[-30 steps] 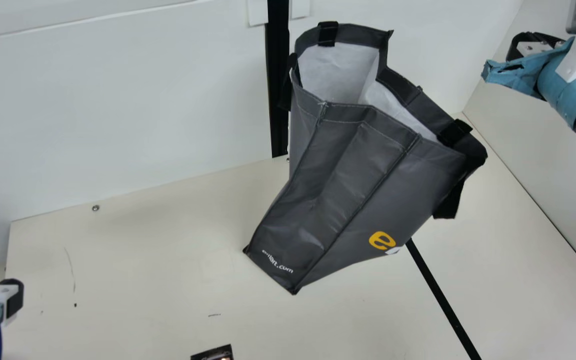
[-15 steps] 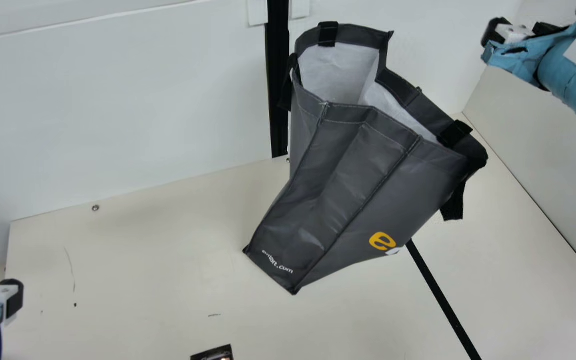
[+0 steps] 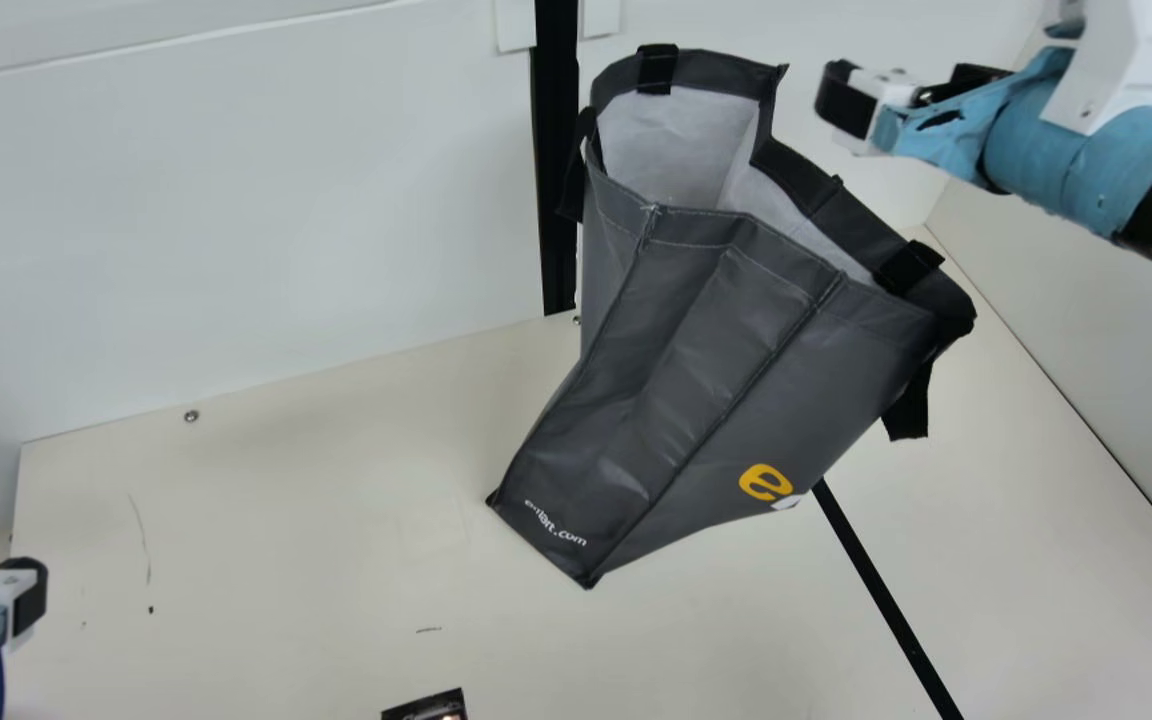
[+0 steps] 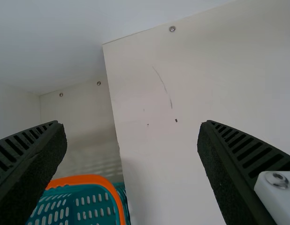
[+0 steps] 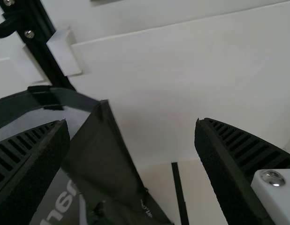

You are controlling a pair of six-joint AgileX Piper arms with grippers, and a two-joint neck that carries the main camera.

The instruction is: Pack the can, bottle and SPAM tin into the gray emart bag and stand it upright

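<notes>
Now, in the main view, the right gripper (image 3: 858, 105) is hovering beside the raised mouth of the gray emart bag (image 3: 696, 350), not touching it. The bag is standing upright on the worktop (image 3: 286, 520), mouth open, and is sitting well apart from the left gripper (image 3: 24, 595). A dark item (image 3: 426, 708), too cut off to identify, is lying between the two sets of jaws, nearer the left ones. In the left wrist view, the jaws are gaping with nothing between them, and an orange-rimmed teal basket (image 4: 91, 179) is showing past one finger. In the right wrist view, the jaws are likewise spreading wide around nothing, the bag rising beyond one finger and partly into the gap.
</notes>
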